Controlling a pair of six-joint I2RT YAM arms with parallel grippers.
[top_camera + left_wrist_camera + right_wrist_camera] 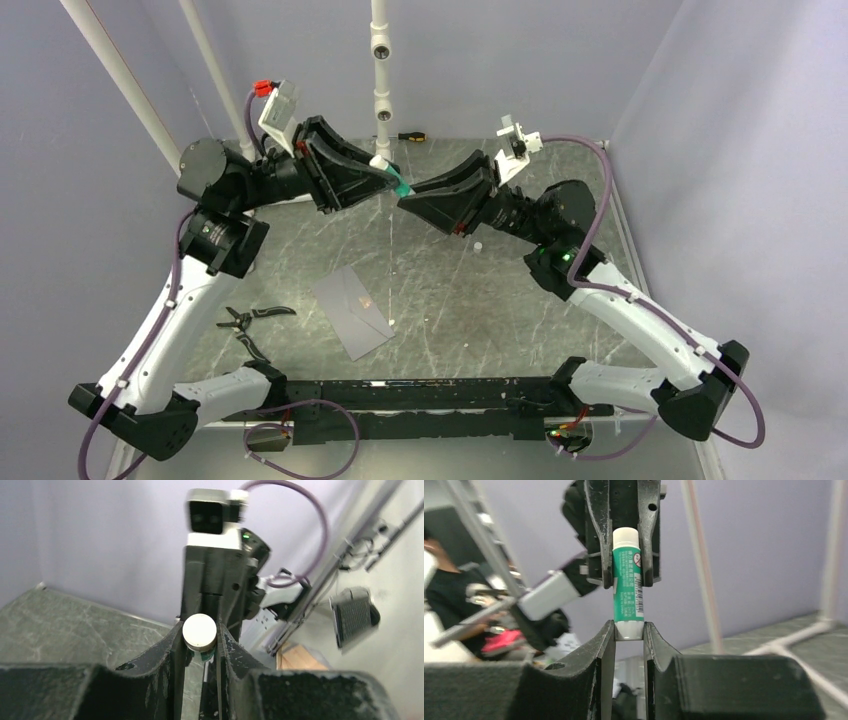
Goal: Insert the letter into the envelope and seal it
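1. Gripping glue stick [628, 590] mid-air from both ends: left gripper [200, 639] clamped across the green body near one white end, right gripper [629, 631] pinched on the other white end.
2. Down on table [480, 300]: envelope [350, 312], flat, near side, well apart from both grippers. No letter in view; probably inside already, cannot confirm.
3. Likely step: uncapping or winding out glue ahead of sealing.
4. Risks:
   - Shallow fingertip bite at right end: slip on pull or twist, then a dropped stick.
   - Off-axis pull: jammed cap, or stick levered out of left jaws.
   - Fall onto envelope: smear, or a shifted envelope.
   - Nothing pinning envelope: sliding under the glue stroke, crooked seal.
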